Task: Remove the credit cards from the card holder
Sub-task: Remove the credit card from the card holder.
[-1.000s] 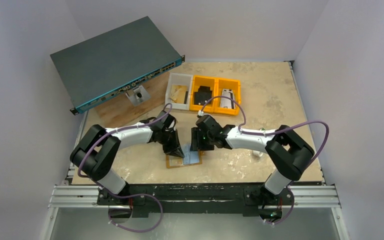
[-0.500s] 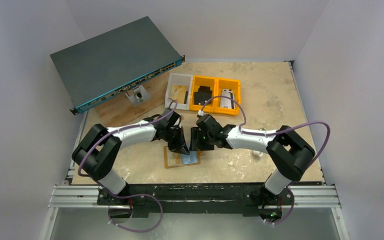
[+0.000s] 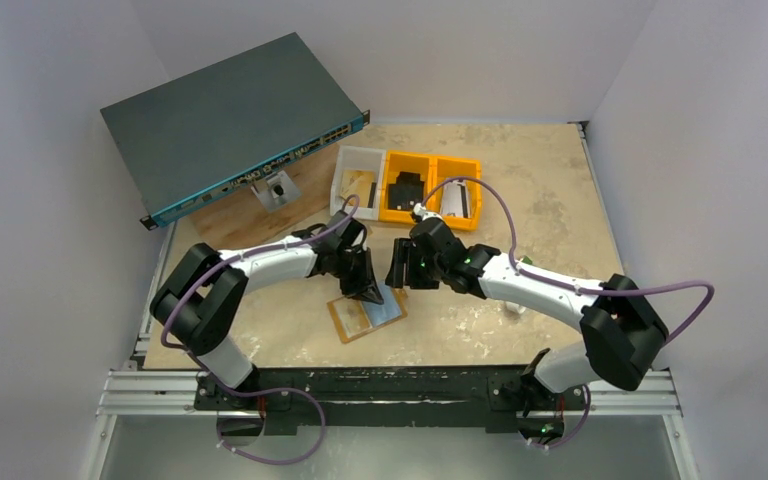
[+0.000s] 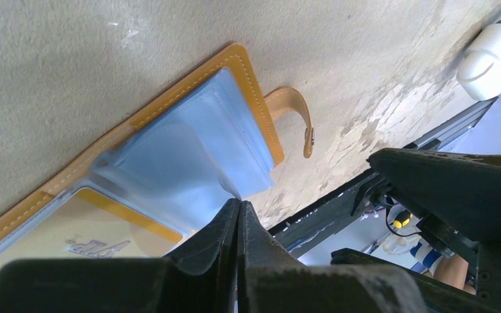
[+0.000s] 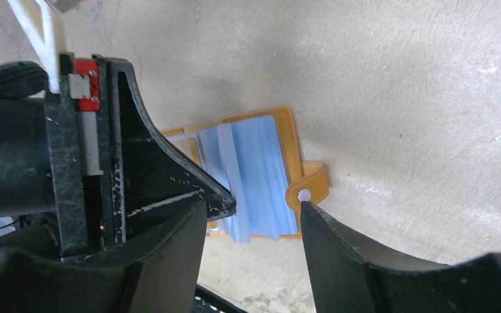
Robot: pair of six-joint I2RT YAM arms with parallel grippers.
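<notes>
Mottled beige tabletop (image 3: 540, 200), flat tan-leather card holder (image 3: 362, 320)

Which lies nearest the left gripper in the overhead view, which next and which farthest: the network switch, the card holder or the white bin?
Measured from the left gripper:
1. card holder, just by the fingertips, towards the table's front.
2. white bin, farther back, around mid-table.
3. network switch, at the back left corner, clearly farthest.
</notes>
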